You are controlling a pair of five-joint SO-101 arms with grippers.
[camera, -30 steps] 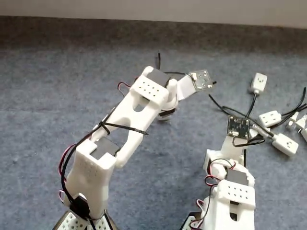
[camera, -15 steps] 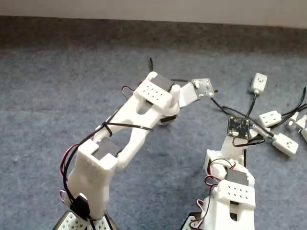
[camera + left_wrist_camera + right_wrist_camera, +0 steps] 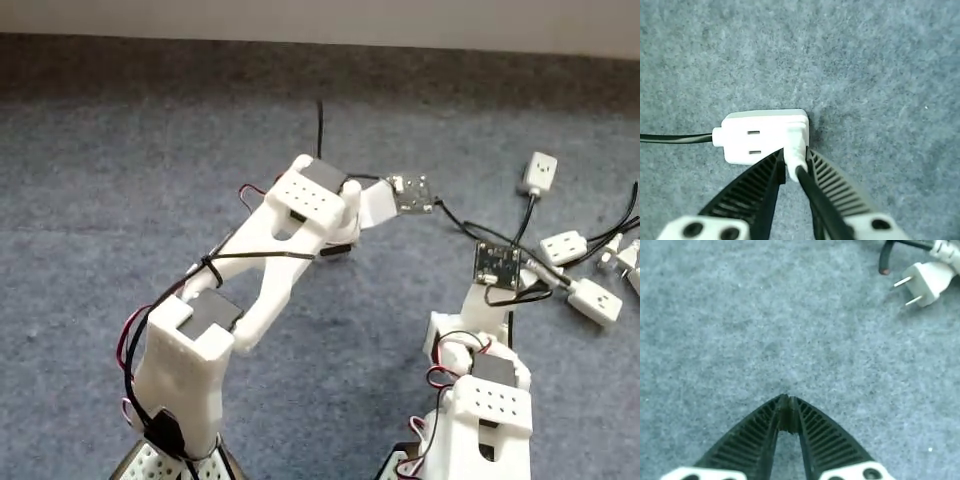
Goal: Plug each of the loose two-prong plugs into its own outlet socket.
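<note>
Item: bench surface, a grey-blue short-pile felt covering (image 3: 120, 200). In the high view it runs back to a darker grey band (image 3: 150, 70) along the far edge, with a pale strip (image 3: 400, 20) beyond that. On it you have two white plastic arms: the left arm (image 3: 270, 270) stretched toward the middle of the bench, and the right arm (image 3: 485, 400) low at the near right. Item: your left gripper (image 3: 795, 156), with black ribbed fingers, is clamped on a white two-prong plug with a black cord (image 3: 796, 142). The plug's front end sits against one end of a white oblong outlet block (image 3: 760, 132). The block lies flat on the felt with two slots showing on its face and a black cord (image 3: 675, 138) leaving its other end. You cannot tell how far the prongs are seated. Item: your right gripper (image 3: 789, 401) hangs over bare felt with its fingertips together, holding nothing. Item: a loose white plug with two bare metal prongs (image 3: 926, 281) lies on the felt well apart from the right gripper, beside a black cord end (image 3: 885, 260). Item: three white outlet sockets on black cords lie at the right side in the high view: a far socket (image 3: 541, 172), a middle socket (image 3: 562, 246) and a near socket (image 3: 595, 300).
</note>
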